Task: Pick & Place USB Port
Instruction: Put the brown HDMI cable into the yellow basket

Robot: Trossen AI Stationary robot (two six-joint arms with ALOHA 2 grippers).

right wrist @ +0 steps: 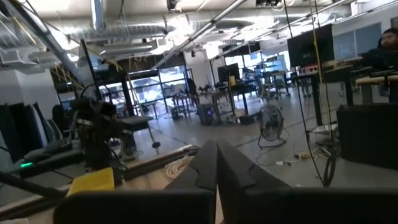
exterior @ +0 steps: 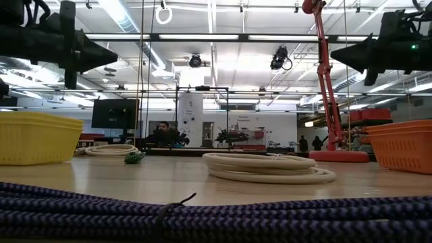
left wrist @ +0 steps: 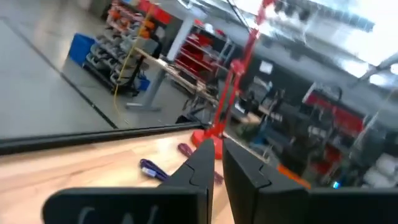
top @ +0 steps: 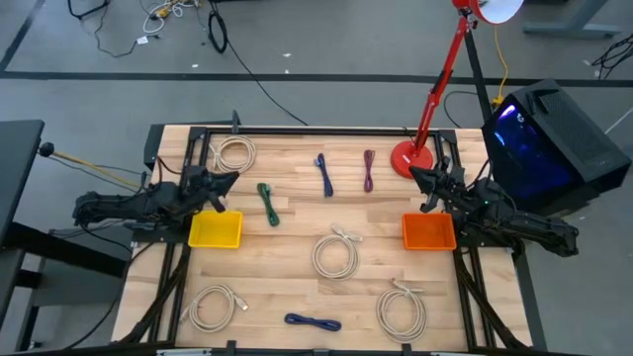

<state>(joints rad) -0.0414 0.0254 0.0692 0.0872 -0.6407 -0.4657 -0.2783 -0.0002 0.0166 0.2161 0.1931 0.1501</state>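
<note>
Cables all out on the table (top: 297,282), none in a bin:
- 4 white coils: far left (top: 235,153), centre (top: 336,253), near left (top: 211,307), near right (top: 401,311).
- Green cable (top: 268,204), blue cable (top: 324,174) and maroon cable (top: 369,169) across the far half.
- Dark blue cable (top: 313,321) at the near edge.

Yellow bin (top: 216,229) on the left and orange bin (top: 428,231) on the right, both bare inside. Nothing picked yet, so by that judgement the whole task remains.

Left gripper (top: 233,179) raised by the yellow bin's far side, fingers nearly together on nothing. Right gripper (top: 413,174) raised far of the orange bin, pressed together, likewise empty.

Full layout and bin interiors only from above. From table height, bin walls only, the dark blue cable filling the foreground, plus a person (exterior: 162,132) seated in the room behind.
</note>
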